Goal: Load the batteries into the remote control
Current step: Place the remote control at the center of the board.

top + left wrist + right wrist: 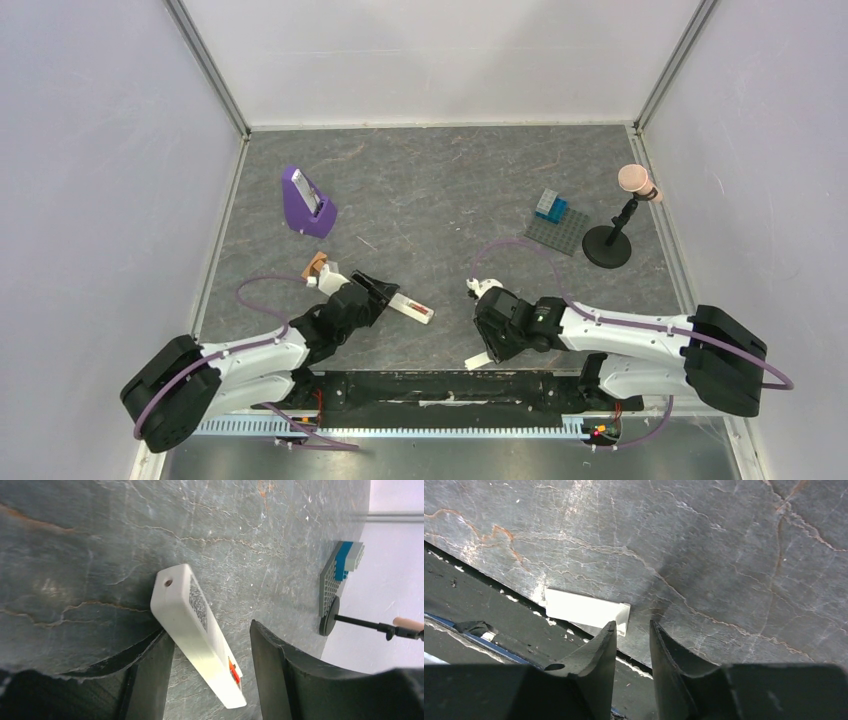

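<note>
Left gripper (pixel 385 292), top view: stood open over the far-left end of the remote control (pixel 412 306), a white bar that lay on the table (pixel 450 180) left of centre. Right gripper (pixel 487 345): pointed toward the near edge, above a white strip (pixel 478 360). Purple stand (pixel 307 203) at far left; brick plate (pixel 557 232) and black post stand (pixel 608 245) at far right. All were well apart from both arms, with bare table between.

Left wrist view: the remote sat between the jaws, against or just beside one finger (pixel 155 675) and clear of the other. Red-orange battery (pixel 232 670) showed in the remote's near end, seemingly seated. The dark battery could not be found in any view.

Right wrist view: jaws stood a little apart, with nothing between them. One fingertip touched or overlapped the strip's corner; which could not be told. The strip lay right at the table's near edge, beside the black rail (pixel 484 600).

Risks, as judged: pulling the left jaws away could drag or tip the remote where it met the finger, unseating the battery. A flat strip at the edge offered little to pinch, and a nudge could slide it off onto the rail. Room to move was best toward the far side; the near edge left none.
</note>
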### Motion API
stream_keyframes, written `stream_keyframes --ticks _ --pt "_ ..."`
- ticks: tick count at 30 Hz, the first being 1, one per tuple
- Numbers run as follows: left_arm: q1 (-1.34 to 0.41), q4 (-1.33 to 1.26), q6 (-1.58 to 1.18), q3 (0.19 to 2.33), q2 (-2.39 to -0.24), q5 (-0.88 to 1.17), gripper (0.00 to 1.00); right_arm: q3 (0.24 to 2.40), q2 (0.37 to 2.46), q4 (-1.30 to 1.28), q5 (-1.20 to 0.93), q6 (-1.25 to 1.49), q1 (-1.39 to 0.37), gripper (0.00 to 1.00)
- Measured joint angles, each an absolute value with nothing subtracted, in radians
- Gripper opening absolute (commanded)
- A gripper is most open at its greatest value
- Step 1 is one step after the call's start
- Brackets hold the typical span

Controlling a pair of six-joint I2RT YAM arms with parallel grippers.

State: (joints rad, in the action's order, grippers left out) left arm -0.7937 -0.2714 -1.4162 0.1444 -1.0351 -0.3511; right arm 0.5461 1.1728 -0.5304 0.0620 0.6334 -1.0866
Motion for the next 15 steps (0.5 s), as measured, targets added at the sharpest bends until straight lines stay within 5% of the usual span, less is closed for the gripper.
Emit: stream_keyframes --ticks 10,15 --pt "-0.822 -0.121 -1.489 0.151 -0.947 -0.390 0.65 0.555 1.219 -0.502 0.084 0.671 -1.117 0.01" --pt "-0.840 -0.013 -1.523 0.151 -0.867 -0.390 0.65 0.558 1.228 -0.484 0.112 0.717 -1.122 0.00"
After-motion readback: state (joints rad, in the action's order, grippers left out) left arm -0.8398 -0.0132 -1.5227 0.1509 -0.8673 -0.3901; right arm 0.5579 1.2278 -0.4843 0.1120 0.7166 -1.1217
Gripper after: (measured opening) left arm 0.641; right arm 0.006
